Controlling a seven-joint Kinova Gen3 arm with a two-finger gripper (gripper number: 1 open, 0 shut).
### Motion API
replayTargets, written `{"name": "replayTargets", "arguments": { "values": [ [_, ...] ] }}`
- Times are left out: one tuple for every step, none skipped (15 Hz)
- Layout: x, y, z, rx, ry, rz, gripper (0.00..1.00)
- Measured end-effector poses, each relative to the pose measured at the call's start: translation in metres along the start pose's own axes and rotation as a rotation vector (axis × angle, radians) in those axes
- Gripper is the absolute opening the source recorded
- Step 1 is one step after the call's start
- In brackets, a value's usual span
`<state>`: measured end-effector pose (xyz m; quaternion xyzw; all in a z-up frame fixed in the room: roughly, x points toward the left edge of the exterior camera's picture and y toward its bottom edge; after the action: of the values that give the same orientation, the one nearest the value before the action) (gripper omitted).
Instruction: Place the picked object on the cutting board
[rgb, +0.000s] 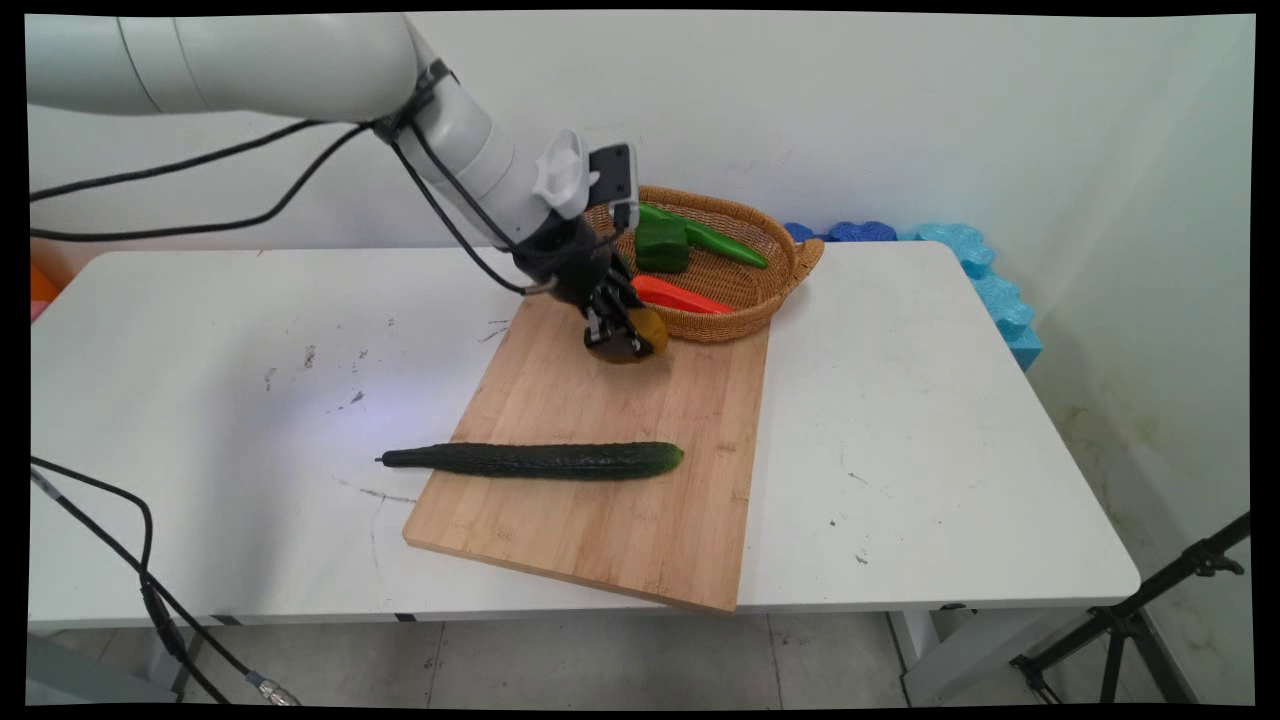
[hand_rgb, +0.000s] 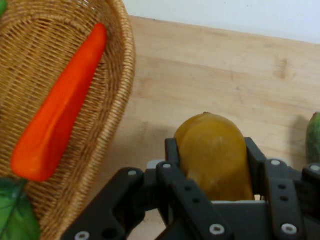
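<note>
My black gripper (rgb: 622, 328) (hand_rgb: 212, 150) is shut on a brownish-yellow rounded fruit (rgb: 645, 332) (hand_rgb: 215, 155), held low over the far end of the wooden cutting board (rgb: 600, 500) (hand_rgb: 210, 70), right beside the wicker basket (rgb: 770, 250) (hand_rgb: 117, 85). Both fingers press the fruit's sides in the hand view. A red pepper (rgb: 680, 296) (hand_rgb: 60, 110) lies in the basket near its front rim. A long dark green cucumber (rgb: 535, 460) lies across the board's near half, its stem end reaching past the left edge onto the table.
The basket also holds a green pepper (rgb: 660, 245) and a long green vegetable (rgb: 725, 245). Blue foam pieces (rgb: 985, 275) line the table's far right corner. Black cables hang off the arm and over the table's near left edge (rgb: 140, 560).
</note>
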<state>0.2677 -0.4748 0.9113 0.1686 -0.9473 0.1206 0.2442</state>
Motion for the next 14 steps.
{"name": "replayTargets", "arguments": {
  "values": [
    [-0.003,0.002,0.006,-0.004,0.000,-0.002,0.00],
    [-0.005,0.004,0.012,-0.009,0.000,-0.004,0.00],
    [-0.007,0.005,0.018,-0.014,0.002,-0.007,0.00],
    [-0.008,0.006,0.024,-0.018,0.003,-0.008,0.00],
    [-0.009,0.008,0.031,-0.024,0.005,-0.011,0.00],
    [-0.009,0.009,0.037,-0.028,0.007,-0.012,0.00],
    [-0.010,0.010,0.043,-0.032,0.009,-0.014,0.00],
    [-0.011,0.010,0.049,-0.034,0.012,-0.016,0.00],
    [-0.012,0.010,0.055,-0.036,0.014,-0.017,0.00],
    [-0.012,0.010,0.060,-0.038,0.015,-0.018,0.00],
    [-0.013,0.010,0.065,-0.040,0.017,-0.019,0.00],
    [-0.013,0.010,0.069,-0.043,0.019,-0.020,0.00],
    [-0.014,0.010,0.073,-0.046,0.021,-0.020,0.00],
    [-0.014,0.010,0.077,-0.048,0.023,-0.020,1.00]
  ]
}}
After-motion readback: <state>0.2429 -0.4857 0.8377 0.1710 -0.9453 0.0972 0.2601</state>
